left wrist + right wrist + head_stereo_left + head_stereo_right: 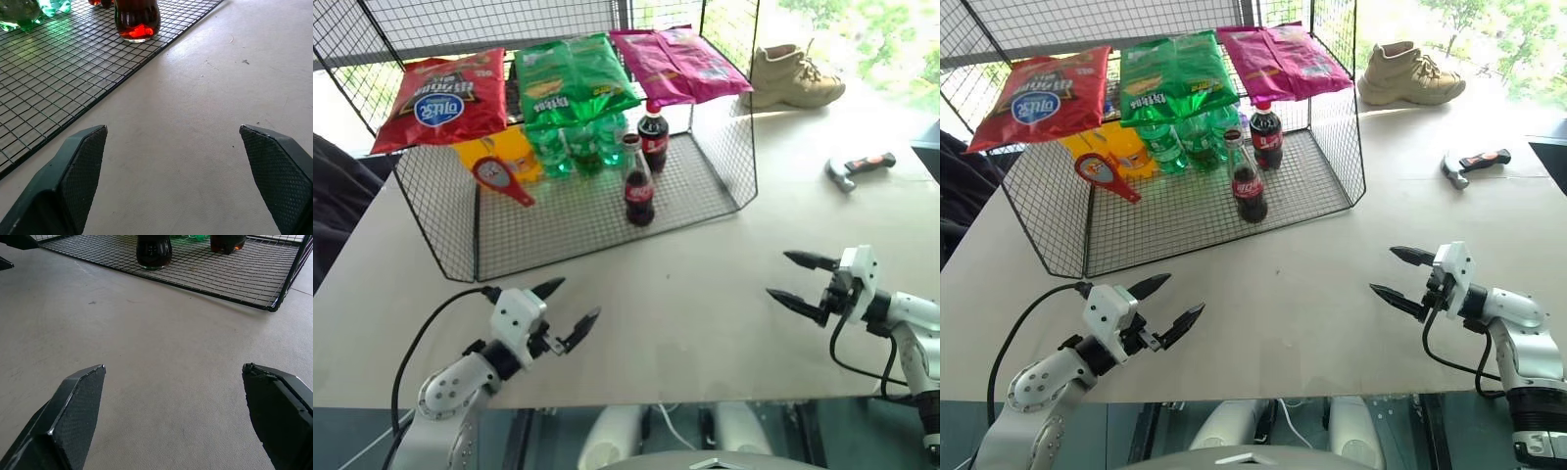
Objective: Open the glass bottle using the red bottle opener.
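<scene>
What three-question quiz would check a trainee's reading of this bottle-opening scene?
1. True or false: the flat red bottle opener lies on the bare table beside the hammer.
2. Which bottle stands nearer the open front of the black wire rack? A) the slim glass cola bottle B) the rounder plastic cola bottle with the red cap
3. Fill in: both the left gripper and the right gripper hover over the table with fingers ____ and hold nothing.

Key: 1 false, since the opener hangs at the rack's left side while the orange-and-black-handled hammer lies outside on the table; 2 A; 3 open.
</scene>
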Robot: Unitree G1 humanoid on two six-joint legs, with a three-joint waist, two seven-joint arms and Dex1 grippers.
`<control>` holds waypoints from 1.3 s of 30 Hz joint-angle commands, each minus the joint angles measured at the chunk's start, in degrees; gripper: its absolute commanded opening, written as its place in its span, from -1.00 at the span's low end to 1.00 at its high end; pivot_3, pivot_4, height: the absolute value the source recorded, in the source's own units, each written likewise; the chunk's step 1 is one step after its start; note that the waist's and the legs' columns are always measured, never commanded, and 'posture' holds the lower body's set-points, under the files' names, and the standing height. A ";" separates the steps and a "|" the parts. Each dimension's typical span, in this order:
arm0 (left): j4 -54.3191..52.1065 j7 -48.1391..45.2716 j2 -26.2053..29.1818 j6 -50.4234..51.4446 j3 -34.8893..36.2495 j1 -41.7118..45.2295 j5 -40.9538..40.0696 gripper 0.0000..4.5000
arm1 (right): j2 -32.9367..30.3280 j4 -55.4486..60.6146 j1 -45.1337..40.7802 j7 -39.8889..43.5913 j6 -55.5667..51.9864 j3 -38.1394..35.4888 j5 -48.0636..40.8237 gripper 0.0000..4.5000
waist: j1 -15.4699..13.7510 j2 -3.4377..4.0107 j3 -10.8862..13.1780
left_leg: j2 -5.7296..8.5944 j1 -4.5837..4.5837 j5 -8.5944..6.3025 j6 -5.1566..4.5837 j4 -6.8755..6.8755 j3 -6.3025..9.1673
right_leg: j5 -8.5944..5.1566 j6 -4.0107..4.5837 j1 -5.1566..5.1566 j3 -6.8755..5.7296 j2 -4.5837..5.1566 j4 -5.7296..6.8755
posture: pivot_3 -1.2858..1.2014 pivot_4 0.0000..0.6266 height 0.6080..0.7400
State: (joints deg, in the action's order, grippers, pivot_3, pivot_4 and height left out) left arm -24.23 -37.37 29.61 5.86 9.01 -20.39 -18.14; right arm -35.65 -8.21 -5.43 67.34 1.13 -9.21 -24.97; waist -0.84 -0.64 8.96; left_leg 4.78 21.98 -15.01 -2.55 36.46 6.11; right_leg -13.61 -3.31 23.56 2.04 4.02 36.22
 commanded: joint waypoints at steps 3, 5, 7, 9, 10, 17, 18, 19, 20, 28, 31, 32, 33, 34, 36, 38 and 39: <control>-2.18 1.24 -0.90 0.97 0.84 0.98 -1.61 1.00 | -0.38 3.21 1.19 -0.26 -0.12 -0.61 -0.82 0.99 | -0.04 0.00 0.00 | 0.00 0.00 0.04 0.06 0.00 0.00 | 0.00 0.00 0.00 -0.01 0.00 0.00 | 0.03 -0.52 1.00; -2.20 1.43 -1.20 1.27 0.58 1.17 -1.53 1.00 | -0.36 3.51 1.43 -0.48 -0.20 -0.66 -0.84 0.99 | -0.01 0.00 0.00 | 0.00 0.00 0.04 0.06 0.03 0.01 | 0.00 -0.01 -0.02 -0.03 0.00 0.01 | 0.03 -0.52 1.00; -2.11 1.63 -1.44 1.40 0.26 1.36 -1.31 1.00 | -0.41 3.86 1.71 -0.70 -0.36 -0.81 -0.91 0.99 | 0.00 0.00 -0.01 | 0.01 -0.01 0.04 0.06 0.04 0.01 | 0.01 -0.01 -0.03 -0.02 0.00 0.01 | 0.03 -0.52 1.00; -1.89 1.82 -1.64 1.45 0.01 1.64 -1.11 1.00 | -0.47 4.03 1.83 -0.83 -0.51 -0.97 -0.94 0.99 | 0.01 0.00 -0.01 | 0.01 -0.01 0.04 0.07 0.04 0.01 | 0.01 -0.02 -0.03 -0.02 0.00 0.03 | 0.03 -0.52 1.00; -1.80 1.88 -1.71 1.53 -0.07 1.82 -1.04 1.00 | -0.53 4.02 1.80 -0.85 -0.55 -1.03 -0.91 0.99 | 0.01 0.00 -0.01 | 0.01 -0.02 0.04 0.07 0.05 0.01 | 0.01 -0.02 -0.03 -0.01 0.00 0.04 | 0.03 -0.52 1.00; -0.61 2.39 -2.35 0.93 -0.21 3.07 -0.20 1.00 | 0.05 4.66 1.50 -1.77 -0.83 -0.42 -0.76 0.99 | 0.01 0.00 -0.01 | 0.02 -0.04 0.05 0.08 0.10 0.01 | 0.01 -0.01 -0.03 -0.01 -0.01 0.13 | 0.03 -0.52 1.00; -0.45 2.71 -2.62 0.87 -0.13 3.38 -0.12 1.00 | 0.18 4.71 1.32 -1.91 -0.89 -0.27 -0.75 0.99 | 0.01 0.00 -0.02 | 0.02 -0.04 0.06 0.10 0.11 0.00 | 0.01 -0.01 -0.03 -0.01 -0.01 0.14 | 0.03 -0.52 1.00; -0.30 3.02 -2.86 0.74 -0.08 3.60 0.06 1.00 | 0.35 4.82 1.16 -2.07 -0.96 -0.14 -0.75 0.99 | 0.01 0.00 -0.02 | 0.02 -0.04 0.07 0.11 0.12 0.00 | 0.02 -0.01 -0.03 -0.01 -0.01 0.15 | 0.03 -0.52 1.00; -0.20 3.30 -3.08 0.68 -0.04 3.74 0.24 1.00 | 0.46 4.89 1.05 -2.17 -1.01 -0.06 -0.72 0.99 | 0.01 0.00 -0.02 | 0.02 -0.04 0.07 0.11 0.13 0.01 | 0.01 -0.02 -0.03 -0.01 -0.01 0.17 | 0.03 -0.52 1.00; 2.27 7.06 -5.18 -1.85 0.47 6.69 3.17 1.00 | 2.99 9.74 0.29 -3.01 -3.55 2.23 -2.89 0.99 | 0.01 0.00 -0.03 | 0.03 -0.07 0.09 0.15 0.23 -0.01 | 0.02 -0.02 -0.03 0.01 -0.02 0.31 | 0.03 -0.52 1.00; 4.08 10.09 -6.76 -2.76 1.43 9.65 3.99 1.00 | 5.87 14.64 -0.22 -5.42 -6.79 3.72 -5.28 0.99 | 0.00 0.00 -0.03 | 0.03 -0.08 0.05 0.08 0.32 0.02 | 0.02 -0.01 -0.03 -0.01 -0.02 0.44 | 0.03 -0.52 1.00; 4.60 11.34 -7.37 -3.01 1.81 10.81 4.37 1.00 | 6.65 16.23 -0.42 -5.99 -7.35 4.34 -5.65 0.99 | 0.01 0.00 -0.03 | 0.03 -0.07 0.05 0.08 0.36 0.02 | 0.02 -0.01 -0.03 -0.01 -0.02 0.47 | 0.03 -0.52 1.00; 5.04 12.68 -7.92 -3.27 2.21 12.02 4.76 1.00 | 7.39 17.99 -0.67 -6.75 -7.95 5.01 -6.02 0.99 | 0.00 -0.01 -0.04 | 0.04 -0.07 0.05 0.08 0.42 0.02 | 0.02 -0.02 -0.03 -0.01 -0.03 0.51 | 0.03 -0.52 1.00; 5.49 13.54 -8.20 -3.45 2.49 12.96 4.97 1.00 | 7.91 19.12 -0.96 -7.36 -8.47 5.50 -6.20 0.99 | 0.00 -0.02 -0.04 | 0.05 -0.07 0.05 0.08 0.45 0.02 | 0.02 -0.02 -0.03 -0.02 -0.02 0.52 | 0.03 -0.52 1.00; 6.40 17.47 -9.67 -3.46 4.32 16.54 5.24 1.00 | 10.05 23.58 -2.39 -10.67 -11.04 6.42 -8.26 0.99 | 0.00 -0.05 -0.06 | 0.06 -0.06 0.06 0.10 0.52 0.02 | 0.03 -0.04 -0.02 -0.10 -0.03 0.54 | 0.03 -0.52 1.00; 7.42 20.61 -10.81 -3.94 6.07 19.22 5.73 1.00 | 11.61 27.16 -3.66 -13.40 -13.12 7.13 -9.53 0.99 | 0.00 -0.05 -0.06 | 0.06 -0.05 0.11 0.18 0.60 0.07 | 0.05 -0.05 0.00 -0.27 -0.04 0.58 | 0.03 -0.52 1.00; 7.74 21.34 -11.13 -4.01 6.54 19.87 5.77 1.00 | 12.04 28.06 -4.02 -14.32 -13.47 7.31 -9.44 0.99 | 0.00 -0.06 -0.07 | 0.06 -0.04 0.13 0.22 0.63 0.08 | 0.06 -0.06 0.00 -0.29 -0.04 0.59 | 0.03 -0.52 1.00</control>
State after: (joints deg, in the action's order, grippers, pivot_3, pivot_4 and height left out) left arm -16.22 -18.45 18.64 3.35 13.36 -1.30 -12.61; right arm -23.90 15.56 -8.47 55.24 -11.26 -1.64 -32.65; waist -0.84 -0.70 8.89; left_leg 4.85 21.95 -14.88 -2.32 37.10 6.18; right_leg -13.54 -3.37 23.55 1.74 3.98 36.81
